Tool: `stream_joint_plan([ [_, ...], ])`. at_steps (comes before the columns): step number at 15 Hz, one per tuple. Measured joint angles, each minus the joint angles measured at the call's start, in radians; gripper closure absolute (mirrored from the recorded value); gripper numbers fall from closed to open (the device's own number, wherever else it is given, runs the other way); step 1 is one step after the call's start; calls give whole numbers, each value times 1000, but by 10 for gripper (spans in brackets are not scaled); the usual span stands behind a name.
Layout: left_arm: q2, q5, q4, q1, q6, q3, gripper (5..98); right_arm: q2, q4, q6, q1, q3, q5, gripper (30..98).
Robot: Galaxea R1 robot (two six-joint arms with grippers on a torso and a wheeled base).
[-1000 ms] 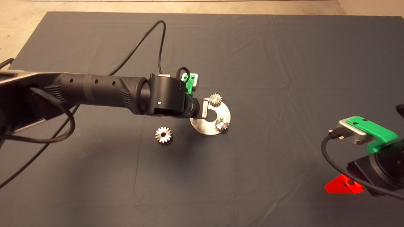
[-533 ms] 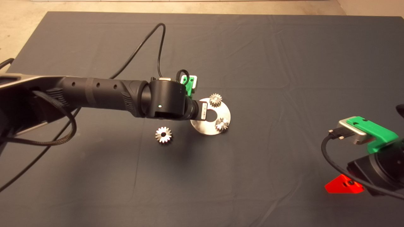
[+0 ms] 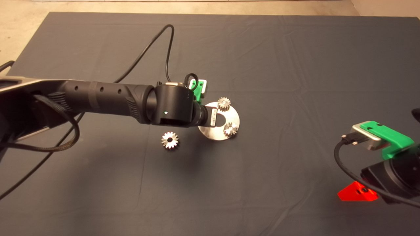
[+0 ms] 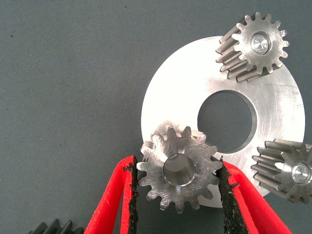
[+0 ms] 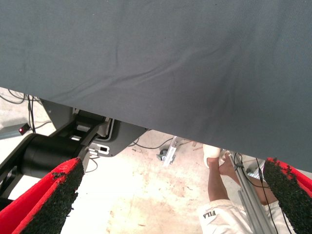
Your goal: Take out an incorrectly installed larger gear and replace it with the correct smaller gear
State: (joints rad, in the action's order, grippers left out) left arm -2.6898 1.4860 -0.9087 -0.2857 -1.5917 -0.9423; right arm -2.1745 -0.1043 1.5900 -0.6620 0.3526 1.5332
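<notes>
My left gripper (image 4: 176, 163) is shut on the smaller gear (image 4: 178, 173), a dull grey gear with blunt teeth and a dark centre hole. It holds the gear over the near edge of the round silver plate (image 4: 170, 97), beside the plate's big centre hole. In the head view my left arm (image 3: 170, 105) hides this gear and the fingers. The larger gear (image 3: 170, 140), bright and star-toothed, lies flat on the mat to the plate's lower left. My right gripper (image 5: 170, 190) is open and empty, parked at the head view's lower right (image 3: 357, 193).
Two more small gears (image 3: 224, 103) (image 3: 230, 128) sit on the plate (image 3: 234, 114). A black cable (image 3: 167, 49) loops over the mat behind my left arm. The right wrist view shows the mat's edge, the floor and a person's leg (image 5: 219, 195).
My left arm has shifted slightly over the plate with the smaller gear held. The larger gear, the plate and my right arm have not moved.
</notes>
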Motion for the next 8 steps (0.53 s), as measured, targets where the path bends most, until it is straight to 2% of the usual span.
stream_joint_plan([
  [8,-19,2,0,0,2,-29,692,0,0,0,0,0,0,308],
])
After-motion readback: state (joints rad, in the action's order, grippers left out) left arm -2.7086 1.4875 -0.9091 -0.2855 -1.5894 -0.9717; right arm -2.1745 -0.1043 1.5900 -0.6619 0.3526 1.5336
